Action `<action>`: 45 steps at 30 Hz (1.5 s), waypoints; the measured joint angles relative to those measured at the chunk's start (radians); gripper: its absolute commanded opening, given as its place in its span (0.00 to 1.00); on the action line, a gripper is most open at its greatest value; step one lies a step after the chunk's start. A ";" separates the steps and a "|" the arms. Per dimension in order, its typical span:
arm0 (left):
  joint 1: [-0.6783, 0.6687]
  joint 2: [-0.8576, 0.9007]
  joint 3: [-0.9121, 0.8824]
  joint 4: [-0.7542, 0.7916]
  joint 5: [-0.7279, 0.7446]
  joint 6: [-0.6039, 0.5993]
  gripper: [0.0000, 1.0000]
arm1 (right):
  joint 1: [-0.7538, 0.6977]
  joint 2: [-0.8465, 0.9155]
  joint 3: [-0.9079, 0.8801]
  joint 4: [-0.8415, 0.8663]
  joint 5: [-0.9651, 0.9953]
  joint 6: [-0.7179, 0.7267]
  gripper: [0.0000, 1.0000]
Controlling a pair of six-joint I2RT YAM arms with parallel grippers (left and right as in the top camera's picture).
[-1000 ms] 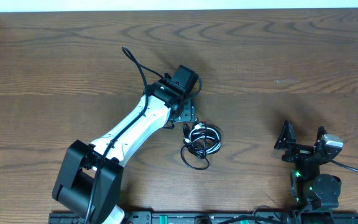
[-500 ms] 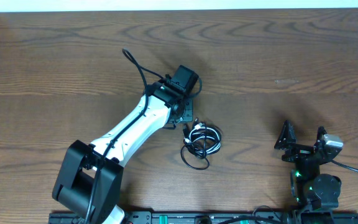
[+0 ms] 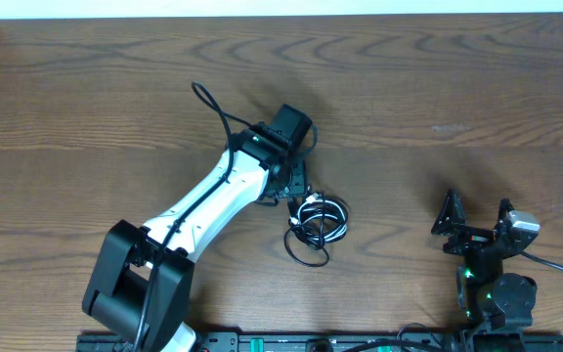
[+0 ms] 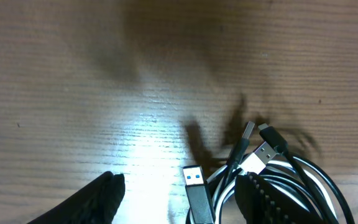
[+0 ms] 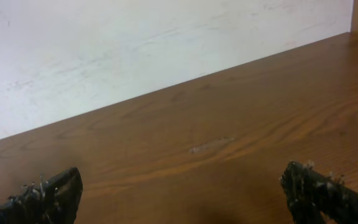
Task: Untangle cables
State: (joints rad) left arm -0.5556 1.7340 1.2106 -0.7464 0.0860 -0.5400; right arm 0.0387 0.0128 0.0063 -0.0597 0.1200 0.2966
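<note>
Both open: left gripper [image 4: 180, 186] above and just short of the cables [image 4: 272, 138], right gripper [image 5: 180, 177] wide, empty.

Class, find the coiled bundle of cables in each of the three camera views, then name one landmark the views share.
Overhead: the cable bundle lies a little below and right of centre.
Left wrist: it fills the bottom right, with its plug ends pointing upward.
Right wrist: not in it.
Shared landmark: the wood-grain table, visible in all three views.
</note>
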 measured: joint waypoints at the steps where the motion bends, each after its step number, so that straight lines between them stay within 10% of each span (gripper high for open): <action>1: -0.004 0.000 -0.006 0.001 0.003 -0.013 0.64 | 0.000 0.000 0.000 0.000 0.000 0.000 0.99; 45: -0.219 0.000 -0.141 0.059 0.043 -0.222 0.63 | 0.000 0.000 0.000 0.000 0.000 0.000 0.99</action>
State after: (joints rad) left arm -0.7742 1.7340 1.0695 -0.6872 0.1287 -0.7620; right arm 0.0387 0.0128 0.0063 -0.0597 0.1204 0.2966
